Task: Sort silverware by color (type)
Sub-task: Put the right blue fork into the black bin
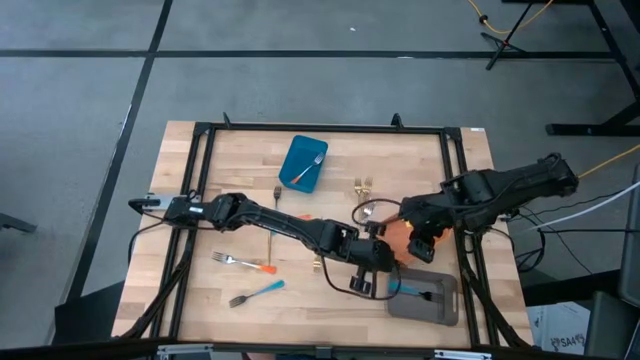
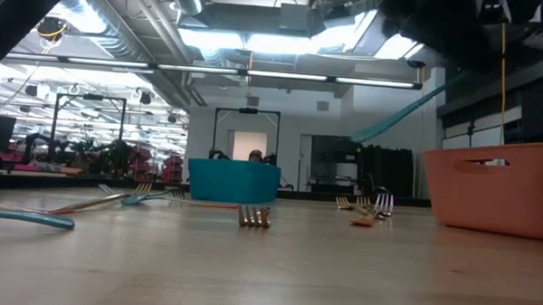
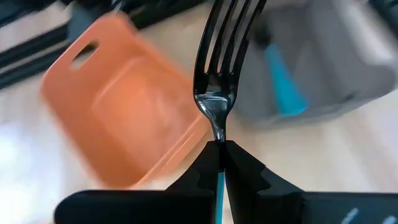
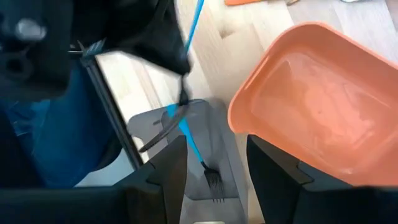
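Left wrist view: left gripper (image 3: 219, 163) clamped tight on blue-handled fork (image 3: 217, 74), tines pointing away, held over grey tray (image 1: 424, 297) at bench (image 1: 240, 160) front-right. Right gripper (image 4: 211, 158) approx. half open, nothing held, hovering by orange bin (image 4: 323, 106). Progress (est.): early. One blue fork (image 4: 196, 152) already lies in grey tray; a fork (image 1: 305, 168) sits in blue bin (image 1: 303, 163); orange bin looks empty. Left on bench: orange-handled fork (image 1: 243, 263), blue-handled fork (image 1: 256, 292), gold forks (image 1: 363, 185), one small fork (image 1: 277, 191) w/ colour unclear. Obstacles: both arms crowd the same corner; orange bin touches or nearly touches grey tray, so clearance for the drop seems tight.
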